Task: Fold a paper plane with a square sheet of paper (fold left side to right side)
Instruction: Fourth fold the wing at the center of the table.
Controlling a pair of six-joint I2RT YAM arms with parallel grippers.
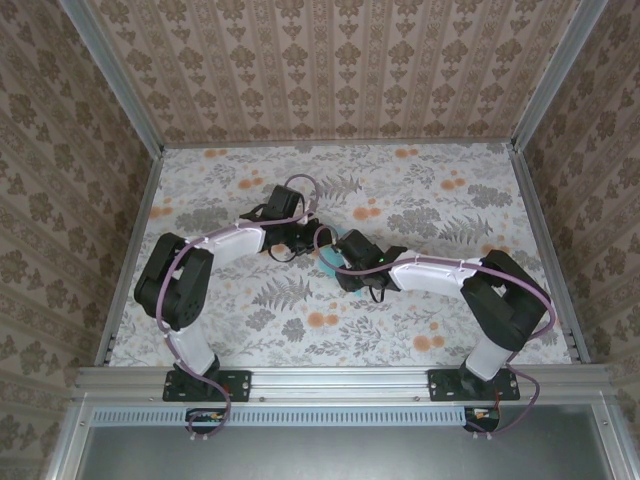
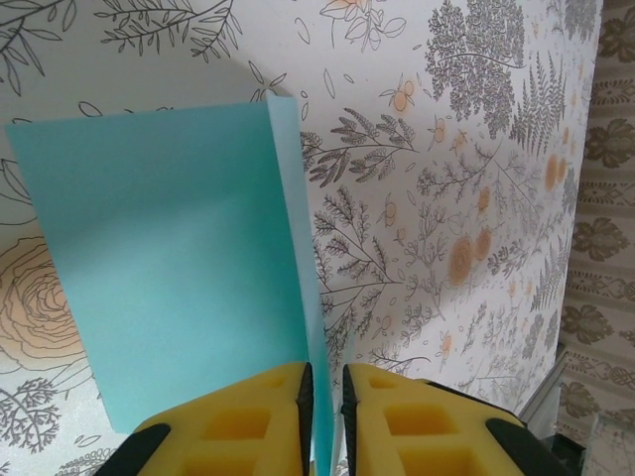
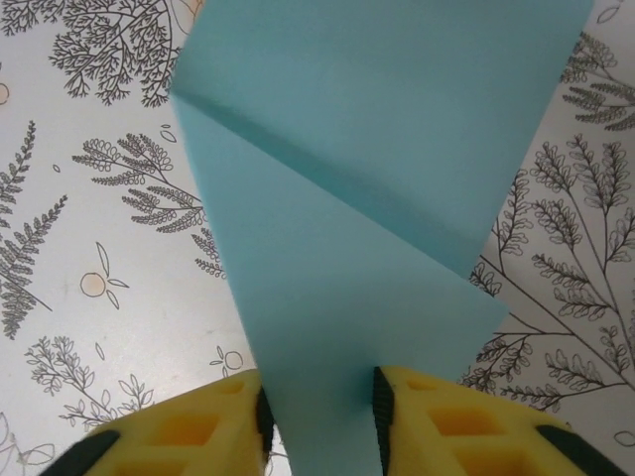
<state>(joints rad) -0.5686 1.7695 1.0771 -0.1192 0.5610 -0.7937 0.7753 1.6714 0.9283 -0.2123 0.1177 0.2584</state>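
While both arms lean in over the middle of the floral tabletop (image 1: 430,190), the square sheet of paper (image 2: 169,268) sits between them. From above it's mostly buried under the wrists, just a cyan sliver peeking out. On the left wrist cam it's partly folded over, with the crease and long axis running straight away from the left gripper (image 2: 323,416), which is slightly open around the flap's edge. The right gripper (image 3: 319,416) straddles a flap with its jaws apart. Gripping or not, honestly can't tell.

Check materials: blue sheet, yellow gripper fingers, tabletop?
Blue sheet: thin matte paper; it holds a sharp crease and shows no gloss.
Left gripper's yellow fingers: likely moulded plastic with recessed pockets; could be rubbery.
Tabletop: printed floral covering, smooth-looking; substrate unclear.
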